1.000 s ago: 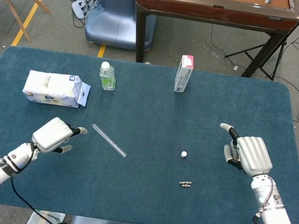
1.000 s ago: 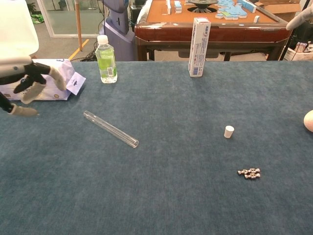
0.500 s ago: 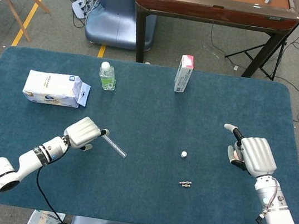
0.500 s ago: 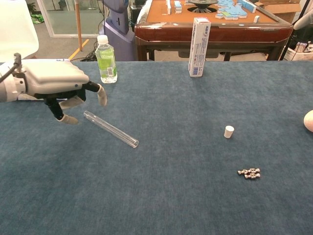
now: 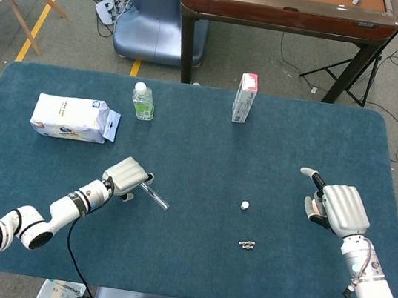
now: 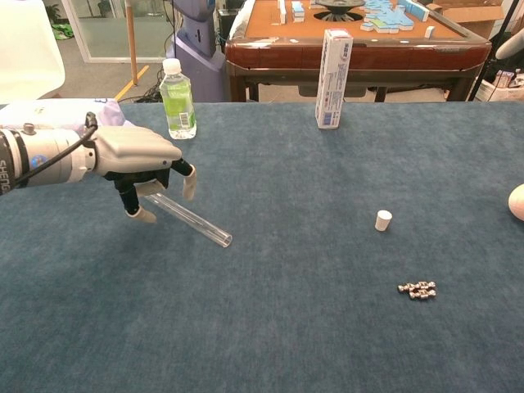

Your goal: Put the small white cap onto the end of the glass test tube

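Head view: left hand over the tube's end, cap alone on the desk

Head view shows the glass tube (image 5: 154, 195) lying flat on the blue desk (image 5: 200, 142), slanting down to the right. The left hand (image 5: 127, 176) sits over its upper end, fingers curled down on either side of the glass; whether they actually grip it cannot be told. In the chest view the tube's far end pokes out clear of the hand. The small white cap (image 5: 245, 205) stands upright, well apart from the tube, with a little cluster of metal beads (image 5: 247, 244) nearer the robot. The right hand (image 5: 336, 207) hovers near the desk's right edge, fingers apart, holding nothing.
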You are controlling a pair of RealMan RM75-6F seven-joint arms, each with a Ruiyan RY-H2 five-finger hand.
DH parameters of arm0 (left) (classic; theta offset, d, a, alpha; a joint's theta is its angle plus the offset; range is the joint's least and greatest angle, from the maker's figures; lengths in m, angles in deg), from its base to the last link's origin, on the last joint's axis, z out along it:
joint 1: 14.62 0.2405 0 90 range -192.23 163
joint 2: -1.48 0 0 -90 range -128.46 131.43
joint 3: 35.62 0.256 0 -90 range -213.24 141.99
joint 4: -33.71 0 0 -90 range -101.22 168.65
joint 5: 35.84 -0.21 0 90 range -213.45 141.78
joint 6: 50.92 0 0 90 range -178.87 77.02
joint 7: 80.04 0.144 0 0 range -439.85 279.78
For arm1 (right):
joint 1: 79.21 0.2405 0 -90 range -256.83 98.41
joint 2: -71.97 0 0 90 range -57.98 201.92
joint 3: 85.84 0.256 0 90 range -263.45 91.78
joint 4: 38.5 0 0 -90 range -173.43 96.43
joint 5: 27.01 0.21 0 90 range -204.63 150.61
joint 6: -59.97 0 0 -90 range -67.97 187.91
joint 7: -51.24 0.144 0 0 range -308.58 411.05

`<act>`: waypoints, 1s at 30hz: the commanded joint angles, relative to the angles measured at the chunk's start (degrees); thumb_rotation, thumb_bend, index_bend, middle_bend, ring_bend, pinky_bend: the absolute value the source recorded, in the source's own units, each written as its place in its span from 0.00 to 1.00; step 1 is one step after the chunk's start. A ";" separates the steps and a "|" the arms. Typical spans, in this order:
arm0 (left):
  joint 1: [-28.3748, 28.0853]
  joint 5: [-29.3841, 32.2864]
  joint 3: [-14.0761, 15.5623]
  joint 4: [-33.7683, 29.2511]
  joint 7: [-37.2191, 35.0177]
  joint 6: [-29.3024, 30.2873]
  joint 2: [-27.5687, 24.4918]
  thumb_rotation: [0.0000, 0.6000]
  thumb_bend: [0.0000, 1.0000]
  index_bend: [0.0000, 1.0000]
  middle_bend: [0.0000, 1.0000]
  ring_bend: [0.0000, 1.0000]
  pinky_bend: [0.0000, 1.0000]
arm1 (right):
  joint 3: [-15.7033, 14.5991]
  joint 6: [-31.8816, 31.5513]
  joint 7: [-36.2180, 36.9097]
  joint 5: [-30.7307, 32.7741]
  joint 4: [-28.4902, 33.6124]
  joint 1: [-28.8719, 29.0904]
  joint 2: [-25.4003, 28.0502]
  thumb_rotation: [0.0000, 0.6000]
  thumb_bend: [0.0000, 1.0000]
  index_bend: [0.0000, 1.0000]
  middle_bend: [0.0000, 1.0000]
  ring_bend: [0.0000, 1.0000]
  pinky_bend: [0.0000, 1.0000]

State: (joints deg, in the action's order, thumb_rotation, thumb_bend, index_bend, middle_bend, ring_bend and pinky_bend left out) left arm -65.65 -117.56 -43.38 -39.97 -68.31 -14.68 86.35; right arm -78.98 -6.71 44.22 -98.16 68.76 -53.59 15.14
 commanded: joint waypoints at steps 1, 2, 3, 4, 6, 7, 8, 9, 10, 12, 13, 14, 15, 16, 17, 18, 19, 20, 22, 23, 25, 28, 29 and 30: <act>-0.53 1.08 0.13 0.44 0.74 0.06 1.02 1.00 0.25 0.39 0.88 0.84 0.97 | 0.01 -0.01 0.39 -0.17 -0.16 -0.32 0.15 1.00 0.52 0.20 0.86 0.98 1.00; -0.60 1.33 0.14 0.56 0.82 0.25 1.37 1.00 0.25 0.39 0.88 0.84 0.97 | 0.03 -0.08 0.45 -0.22 -0.22 -0.43 0.17 1.00 0.52 0.20 0.86 0.99 1.00; -0.67 1.61 0.16 0.71 0.90 0.40 1.71 1.00 0.25 0.40 0.88 0.84 0.97 | 0.05 -0.15 0.54 -0.26 -0.26 -0.55 0.19 1.00 0.52 0.20 0.86 0.99 1.00; -0.81 1.99 0.25 0.90 1.04 0.41 2.12 1.00 0.25 0.40 0.88 0.84 0.97 | 0.07 -0.17 0.69 -0.23 -0.26 -0.70 0.25 1.00 0.52 0.20 0.86 0.99 1.00; -1.08 2.51 0.38 1.26 1.23 0.33 2.77 1.00 0.25 0.41 0.88 0.84 0.97 | 0.13 -0.17 0.93 -0.27 -0.31 -0.88 0.36 1.00 0.52 0.20 0.86 0.99 1.00; -1.32 2.88 0.44 1.49 1.35 0.16 3.14 1.00 0.25 0.41 0.88 0.84 0.97 | 0.15 -0.18 1.10 -0.35 -0.37 -0.99 0.43 1.00 0.52 0.20 0.86 0.99 1.00; -1.52 3.13 0.50 1.69 1.49 0.00 3.42 1.00 0.26 0.41 0.88 0.84 0.97 | 0.15 -0.15 1.21 -0.40 -0.36 -1.09 0.53 1.00 0.52 0.20 0.86 0.98 1.00; -1.71 3.39 0.55 1.86 1.66 -0.12 3.68 1.00 0.26 0.41 0.88 0.84 0.97 | 0.15 -0.11 1.28 -0.45 -0.34 -1.16 0.65 1.00 0.52 0.20 0.86 0.98 1.00; -1.94 3.69 0.57 2.07 1.90 -0.14 4.07 1.00 0.26 0.41 0.88 0.84 0.97 | 0.17 -0.12 1.34 -0.52 -0.37 -1.26 0.75 1.00 0.52 0.20 0.86 0.99 1.00; -2.28 4.17 0.63 2.35 2.29 -0.26 4.58 1.00 0.25 0.41 0.88 0.84 0.97 | 0.21 -0.16 1.49 -0.60 -0.43 -1.41 0.80 1.00 0.52 0.20 0.86 0.98 1.00; -2.54 4.54 0.62 2.56 2.57 -0.37 4.91 1.00 0.25 0.41 0.88 0.84 0.98 | 0.23 -0.09 1.64 -0.61 -0.47 -1.50 0.84 1.00 0.52 0.20 0.86 0.98 1.00; -2.72 4.83 0.64 2.71 2.75 -0.48 5.14 1.00 0.25 0.41 0.88 0.84 0.98 | 0.25 -0.07 1.78 -0.63 -0.51 -1.57 0.85 1.00 0.52 0.20 0.86 0.98 1.00; -2.89 5.11 0.64 2.87 2.91 -0.58 5.36 1.00 0.25 0.41 0.88 0.84 0.98 | 0.26 -0.03 1.91 -0.65 -0.59 -1.62 0.84 1.00 0.52 0.20 0.86 0.99 1.00; -3.10 5.42 0.67 3.14 3.16 -0.62 5.66 1.00 0.25 0.41 0.88 0.84 0.98 | 0.26 0.07 2.08 -0.68 -0.69 -1.69 0.82 1.00 0.52 0.20 0.86 0.99 1.00; -3.20 5.66 0.71 3.36 3.35 -0.61 5.90 1.00 0.25 0.41 0.88 0.84 0.98 | 0.26 0.13 2.22 -0.71 -0.78 -1.74 0.81 1.00 0.52 0.20 0.86 0.99 1.00; -3.30 5.88 0.77 3.56 3.54 -0.58 6.13 1.00 0.25 0.41 0.88 0.84 0.98 | 0.27 0.18 2.32 -0.74 -0.87 -1.79 0.79 1.00 0.52 0.20 0.86 0.99 1.00; -3.37 6.06 0.85 3.74 3.72 -0.54 6.33 1.00 0.25 0.41 0.88 0.84 0.98 | 0.27 0.24 2.42 -0.76 -0.96 -1.83 0.78 1.00 0.52 0.20 0.86 0.99 1.00; -3.46 6.28 0.97 3.99 3.94 -0.48 6.58 1.00 0.26 0.41 0.88 0.84 0.98 | 0.28 0.34 2.56 -0.81 -1.05 -1.88 0.78 1.00 0.52 0.20 0.86 0.99 1.00; -3.58 6.56 1.18 4.35 4.30 -0.41 6.85 1.00 0.26 0.42 0.88 0.84 0.98 | 0.31 0.44 2.73 -0.89 -1.17 -1.95 0.80 1.00 0.52 0.20 0.86 0.99 1.00; -3.61 6.76 1.28 4.54 4.45 -0.29 7.00 1.00 0.26 0.42 0.88 0.84 0.98 | 0.32 0.45 2.82 -0.97 -1.25 -2.01 0.82 1.00 0.52 0.20 0.86 0.99 1.00; -3.60 6.97 1.35 4.70 4.51 -0.02 7.19 1.00 0.26 0.43 0.89 0.84 0.98 | 0.38 0.48 2.91 -1.02 -1.31 -2.05 0.81 1.00 0.52 0.20 0.86 0.99 1.00; -3.64 6.95 1.56 5.08 4.61 0.53 7.51 1.00 0.26 0.44 0.89 0.85 0.98 | 0.44 0.61 2.99 -1.05 -1.36 -2.12 0.83 1.00 0.52 0.20 0.86 0.99 1.00; -3.73 6.84 1.70 5.44 4.80 0.71 7.69 1.00 0.26 0.44 0.89 0.85 0.98 | 0.45 0.70 2.97 -1.05 -1.36 -2.14 0.86 1.00 0.52 0.20 0.86 0.99 1.00; -3.79 6.80 1.80 5.73 4.95 0.82 7.84 1.00 0.26 0.44 0.89 0.85 0.98 | 0.46 0.77 2.95 -1.04 -1.35 -2.14 0.89 1.00 0.52 0.20 0.86 0.99 1.00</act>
State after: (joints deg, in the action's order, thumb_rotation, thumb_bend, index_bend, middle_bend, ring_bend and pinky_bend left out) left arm -69.37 -110.68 -41.70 -34.45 -63.51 -13.99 94.03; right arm -78.52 -5.94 47.17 -99.20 67.41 -55.73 16.02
